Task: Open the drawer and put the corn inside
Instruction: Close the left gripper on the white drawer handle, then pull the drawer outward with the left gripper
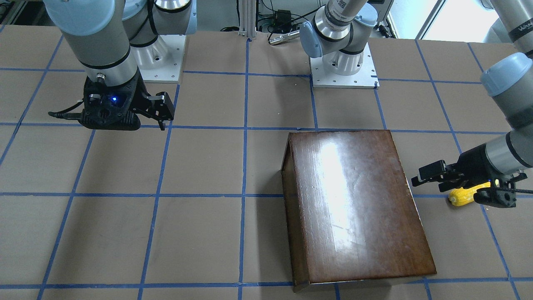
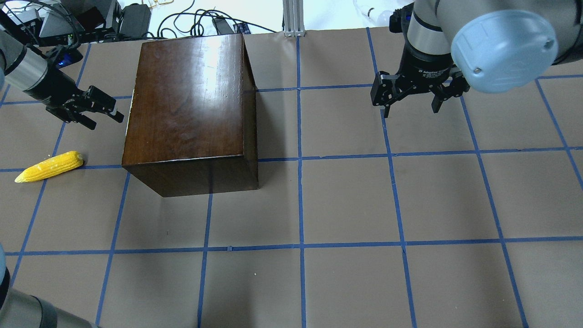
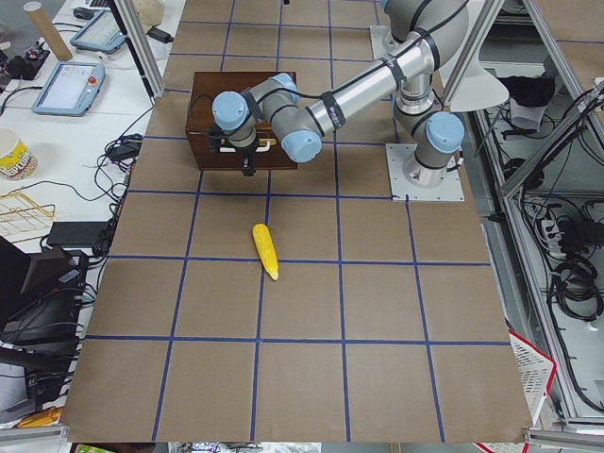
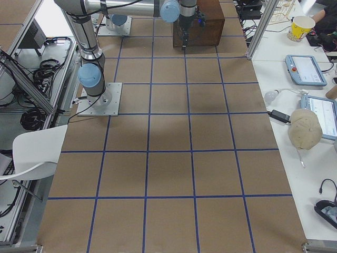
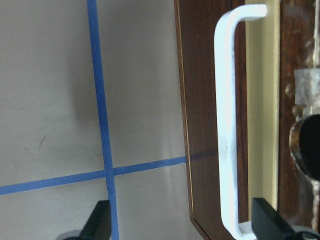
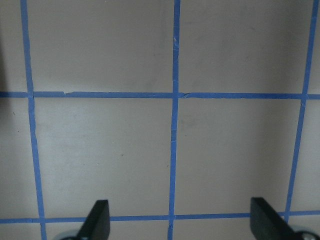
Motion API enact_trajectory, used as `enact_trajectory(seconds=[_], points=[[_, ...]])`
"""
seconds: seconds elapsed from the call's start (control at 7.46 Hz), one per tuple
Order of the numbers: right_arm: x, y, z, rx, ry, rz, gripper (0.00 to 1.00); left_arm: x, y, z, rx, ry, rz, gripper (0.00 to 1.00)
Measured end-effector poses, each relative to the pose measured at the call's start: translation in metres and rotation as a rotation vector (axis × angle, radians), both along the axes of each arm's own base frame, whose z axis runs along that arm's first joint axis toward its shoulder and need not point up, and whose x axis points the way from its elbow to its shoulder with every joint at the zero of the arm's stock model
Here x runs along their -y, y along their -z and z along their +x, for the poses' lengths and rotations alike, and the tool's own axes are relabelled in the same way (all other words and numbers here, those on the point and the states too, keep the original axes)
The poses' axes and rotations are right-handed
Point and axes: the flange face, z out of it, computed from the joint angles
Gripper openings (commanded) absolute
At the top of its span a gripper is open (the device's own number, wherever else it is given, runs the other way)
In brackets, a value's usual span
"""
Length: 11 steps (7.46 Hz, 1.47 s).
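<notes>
Brown, blue-taped table (image 2: 346,205) holds corn (image 2: 50,166) near wooden box (image 2: 191,105).

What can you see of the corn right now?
The corn is a small bright yellow toy cob with bumpy kernels, tapered at one end. It lies flat on the brown table, across a blue tape line, on the robot's left of the wooden box and apart from it, blunt end towards it. Nothing grips it.

Left claw (image 2: 105,119) and right claw (image 2: 410,111) gape, left pointing mostly down.
</notes>
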Motion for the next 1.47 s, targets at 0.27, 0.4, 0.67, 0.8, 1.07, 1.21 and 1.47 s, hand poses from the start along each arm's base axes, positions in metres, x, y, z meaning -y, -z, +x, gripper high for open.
enact_trajectory(seconds=[0.27,0.4,0.67,0.8,1.07,1.21,1.47], points=[[0.0,0.0,0.0,0.0,0.0,0.001,1.0,0.006,0.01,0.0,-0.025,-0.011,-0.001,1.0],[0.0,0.0,0.0,0.0,0.0,0.0,1.0,0.008,0.015,0.0,-0.035,-0.015,-0.003,1.0],[0.0,0.0,0.0,0.0,0.0,0.0,1.0,0.011,0.021,-0.001,-0.057,-0.022,-0.005,1.0],[0.0,0.0,0.0,0.0,0.0,0.0,1.0,0.012,0.023,-0.002,-0.07,-0.025,-0.009,1.0],[0.0,0.0,0.0,0.0,0.0,0.0,1.0,0.013,0.026,-0.003,-0.083,-0.029,-0.007,1.0],[0.0,0.0,0.0,0.0,0.0,0.0,1.0,0.014,0.029,-0.003,-0.086,-0.031,-0.007,1.0],[0.0,0.0,0.0,0.0,0.0,0.0,1.0,0.017,0.035,-0.002,-0.087,-0.032,-0.007,1.0]])
